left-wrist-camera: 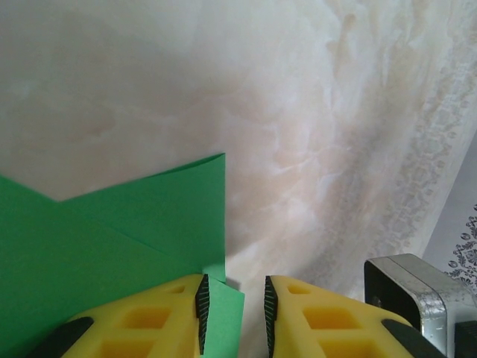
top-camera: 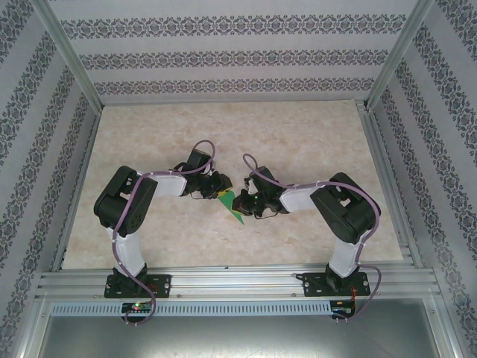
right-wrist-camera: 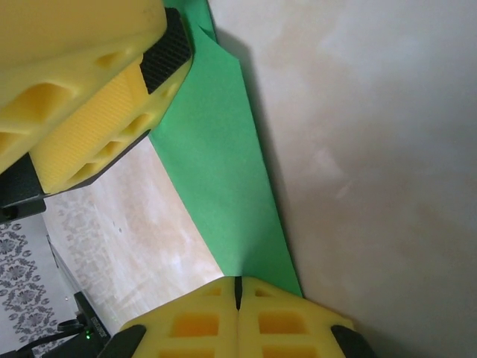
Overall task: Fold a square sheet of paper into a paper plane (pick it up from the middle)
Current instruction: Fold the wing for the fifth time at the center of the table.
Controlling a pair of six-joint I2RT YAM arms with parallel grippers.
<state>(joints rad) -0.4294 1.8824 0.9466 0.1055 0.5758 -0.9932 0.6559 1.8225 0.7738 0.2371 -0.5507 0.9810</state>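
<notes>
R gripper [right-wrist-camera: 238, 292] clamped shut on the narrow tip of the paper [right-wrist-camera: 216, 164]. L gripper [left-wrist-camera: 237, 302] jaws part-open, straddling a flap edge, not pinching. Top view: paper sits between both, at 3 o'clock of L and 9 o'clock of R, long axis approx 11-to-5 o'clock, both equally near.

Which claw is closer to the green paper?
Right, narrowly. The right gripper is shut on the pointed end of the green paper. The left gripper straddles another edge, its jaws apart with paper in the gap.
</notes>
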